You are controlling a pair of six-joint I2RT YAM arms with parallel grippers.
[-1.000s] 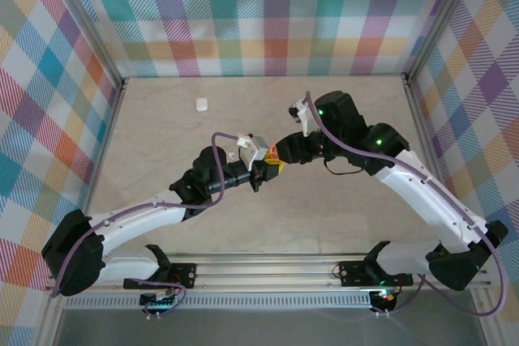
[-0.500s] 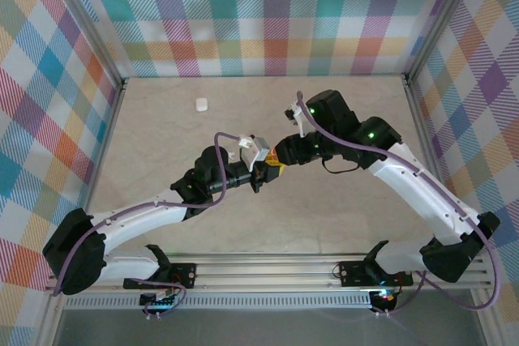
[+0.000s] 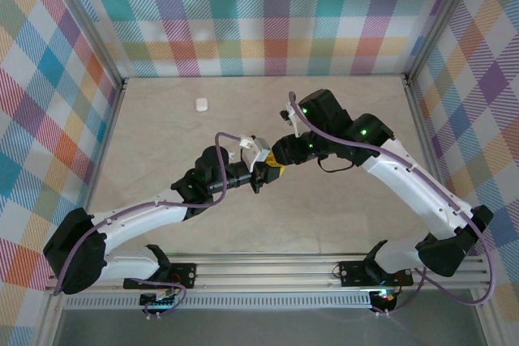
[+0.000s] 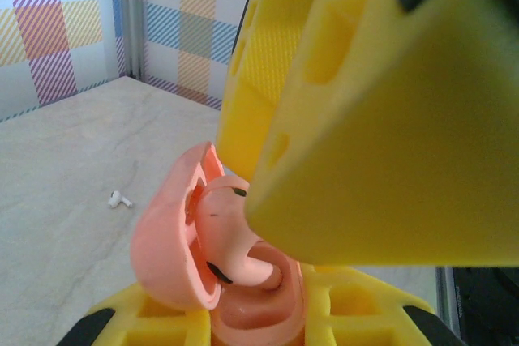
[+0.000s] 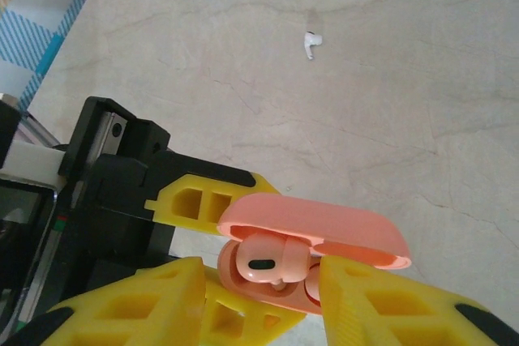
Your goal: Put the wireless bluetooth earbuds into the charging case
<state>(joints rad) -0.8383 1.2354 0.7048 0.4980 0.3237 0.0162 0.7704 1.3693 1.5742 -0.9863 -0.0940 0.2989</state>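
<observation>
A salmon-pink charging case with its lid up sits in my left gripper, which is shut on its base. A pink earbud stands tilted in one socket, its stem going down into the case. A second pink rounded shape beside it is partly hidden. My right gripper is open, its yellow fingers on either side of the earbud with small gaps. From above, the left gripper and the right gripper meet at mid-table. A white earbud lies loose on the table.
A small white piece lies at the back left of the beige table. Plaid walls with metal frame posts enclose the table on three sides. Open surface lies around the two grippers. The loose white earbud also lies left of the case.
The right arm has moved down a little and turned slightly at the left gripper. The left arm has held still with the case.
</observation>
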